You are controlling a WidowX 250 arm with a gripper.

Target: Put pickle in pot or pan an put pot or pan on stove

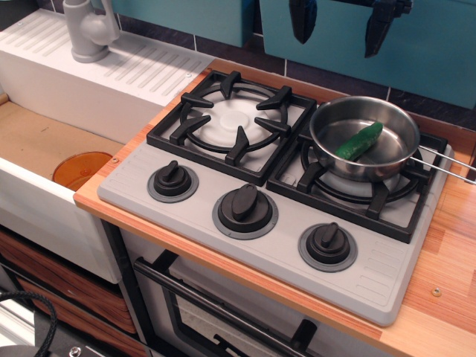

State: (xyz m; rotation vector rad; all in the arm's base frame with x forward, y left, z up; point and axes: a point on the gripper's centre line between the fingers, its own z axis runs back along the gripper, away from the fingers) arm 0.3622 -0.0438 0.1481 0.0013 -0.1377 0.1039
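- Along the back wall we note teal panels above dark tiles; a wooden counter (446, 253) carries the stove (245, 245), and a white ribbed sink unit (89, 82) with a grey faucet (88, 28) stands to its left.
- On the right-hand burner grate we find the pan (364, 137), shiny steel, shallow and round, its wire handle running off to the right.
- Inside the pan we record the pickle (359, 141), small, glossy green, lying at a slant on the pan floor.
- Above the pan, well clear of it, the gripper (342, 22) hangs with its two dark fingers spread apart, holding nothing.
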